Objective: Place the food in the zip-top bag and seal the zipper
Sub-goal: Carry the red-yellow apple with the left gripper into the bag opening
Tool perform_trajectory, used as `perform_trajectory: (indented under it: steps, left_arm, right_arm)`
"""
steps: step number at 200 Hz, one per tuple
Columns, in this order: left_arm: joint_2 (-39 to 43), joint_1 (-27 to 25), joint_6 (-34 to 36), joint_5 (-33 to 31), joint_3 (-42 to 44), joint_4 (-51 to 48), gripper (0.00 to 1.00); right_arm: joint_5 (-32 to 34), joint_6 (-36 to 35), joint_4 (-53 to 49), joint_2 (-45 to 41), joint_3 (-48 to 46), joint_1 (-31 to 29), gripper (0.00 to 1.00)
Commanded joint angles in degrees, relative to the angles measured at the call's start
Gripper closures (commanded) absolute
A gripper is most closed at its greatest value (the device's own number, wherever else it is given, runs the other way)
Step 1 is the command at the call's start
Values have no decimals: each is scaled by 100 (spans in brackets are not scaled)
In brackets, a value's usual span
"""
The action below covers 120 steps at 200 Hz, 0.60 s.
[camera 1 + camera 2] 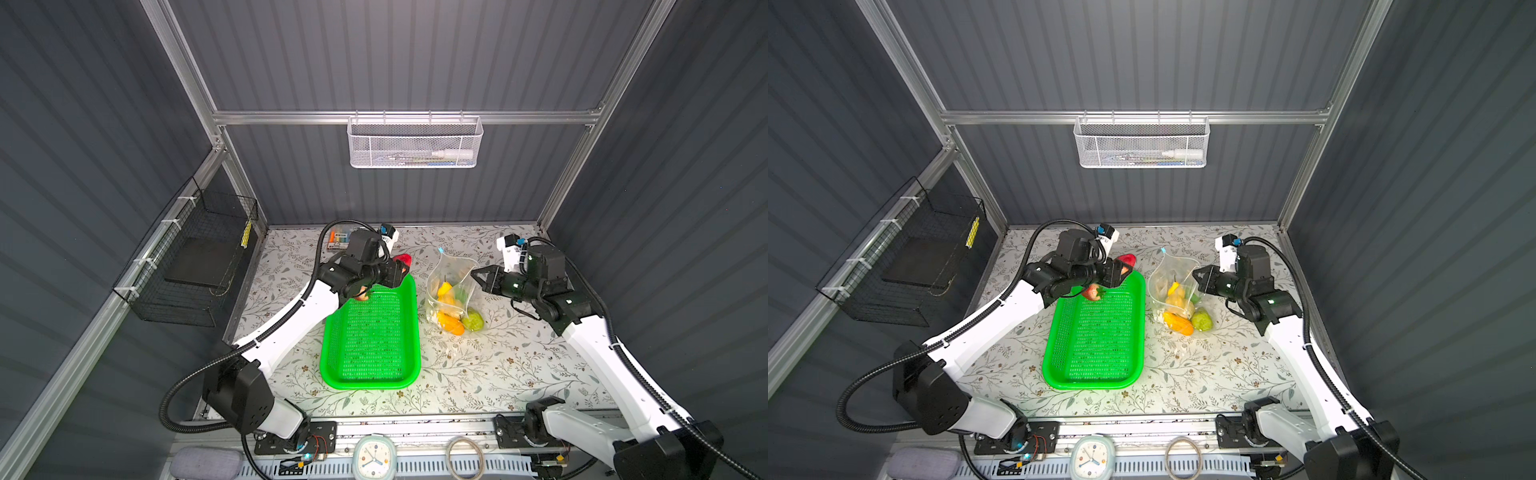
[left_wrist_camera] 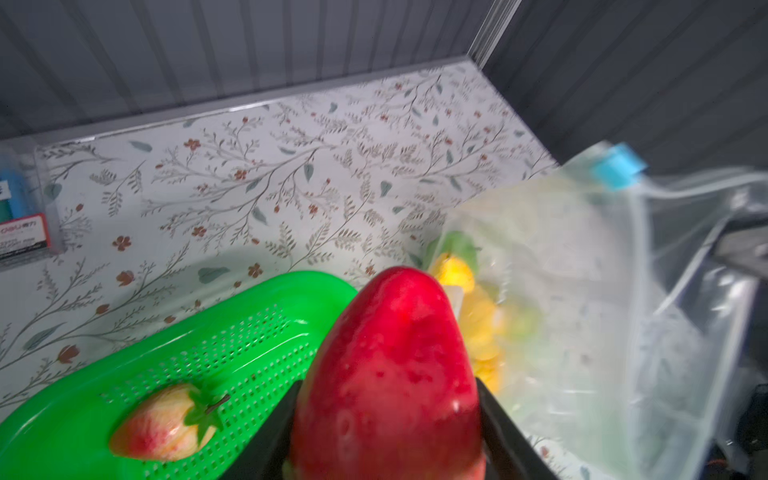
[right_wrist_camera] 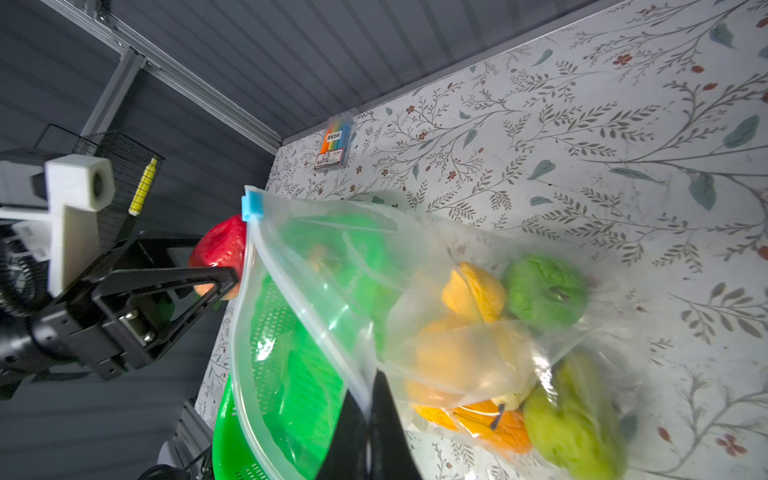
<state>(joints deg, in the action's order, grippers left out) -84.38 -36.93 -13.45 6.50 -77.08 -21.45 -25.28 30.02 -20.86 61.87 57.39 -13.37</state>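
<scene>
Both top views: we find the left gripper (image 1: 397,271) clamped on a red toy fruit (image 1: 404,260) over the far right corner of the green tray (image 1: 370,384). The zip-top bag (image 1: 451,286) stands just right of that tray, its mouth edge pinched tight by the right gripper (image 1: 477,276).

Left wrist view: the fruit's long axis runs straight out from the jaws. A strawberry (image 2: 166,428) lies in the tray.

Right wrist view: the mouth gapes toward the fruit; we judge the left arm nearer.

high top views look down; wrist views share the bag (image 2: 582,332) closely.
</scene>
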Motion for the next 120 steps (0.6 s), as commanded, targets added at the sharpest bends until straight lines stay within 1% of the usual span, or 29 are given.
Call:
perform_trajectory:
  steps: [1, 28, 70, 104, 120]
  left_arm:
    - [259, -178, -745, -12, -52, 554, 58]
    - [438, -260, -1183, 369, 44, 979, 59]
    - [518, -540, -1450, 679, 123, 1365, 59]
    - [94, -874, -1548, 713, 28, 1466, 59]
    - [-199, -1080, -1485, 534, -157, 1308, 60]
  right_arm:
    - [-293, 404, 542, -80, -137, 9, 100]
    - [-476, 677, 896, -19, -253, 1, 100]
    - [-417, 1025, 1317, 97, -341, -65, 100]
    - [-443, 1159, 1577, 193, -295, -216, 100]
    - [-460, 1138, 1551, 194, -272, -261, 100]
